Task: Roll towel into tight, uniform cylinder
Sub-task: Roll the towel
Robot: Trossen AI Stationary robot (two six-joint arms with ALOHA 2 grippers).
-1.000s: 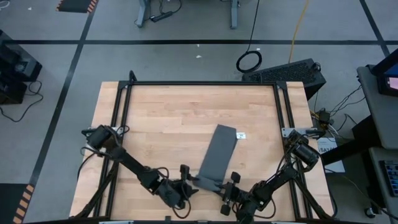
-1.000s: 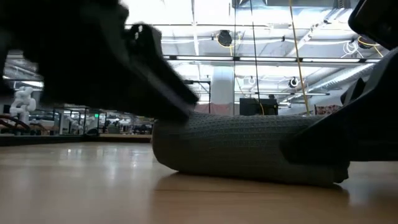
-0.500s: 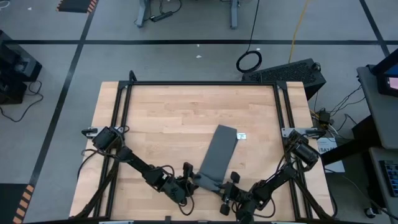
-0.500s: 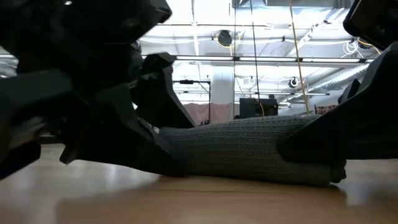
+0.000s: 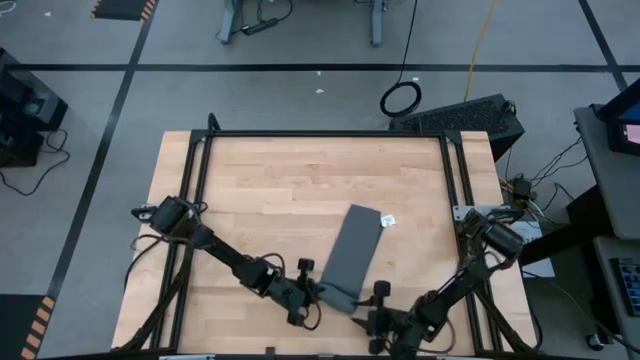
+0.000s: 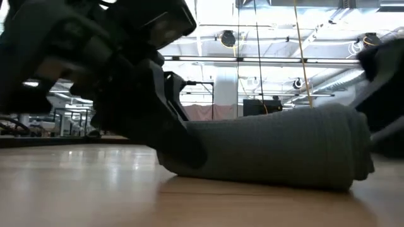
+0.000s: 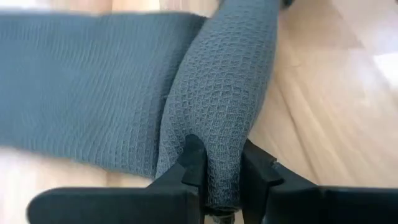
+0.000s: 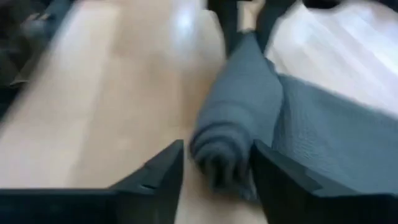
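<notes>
The dark grey towel (image 5: 350, 252) lies on the wooden table, slanting from far right to near left. Its near end is rolled into a short cylinder (image 6: 271, 151), and the flat part with the white tag (image 5: 387, 220) runs toward the far edge. My left gripper (image 7: 221, 163) is shut on the roll's left end, near the table's front edge (image 5: 312, 293). My right gripper (image 8: 217, 171) is open at the roll's right end (image 5: 378, 298). Its fingers stand on either side of that end (image 8: 221, 152) without gripping it. My left gripper pinches the left end of the roll (image 7: 219, 177) between its two fingers (image 7: 194, 163). It comes slanting down from the table's left and points along the roll. The cloth bulges up between the fingers. The roll rests on the table with its flat part spread beyond it.
A black frame (image 5: 320, 135) runs round the wooden tabletop (image 5: 270, 190), with rails along the left and right sides. Bare wood lies to the far side and left of the towel. The near edge is close behind both grippers.
My left gripper has moved down onto the roll's left end, rolled its wrist and shut on it. My right gripper has opened, let go of the roll's right end and risen a little. The roll has stayed on the table.
</notes>
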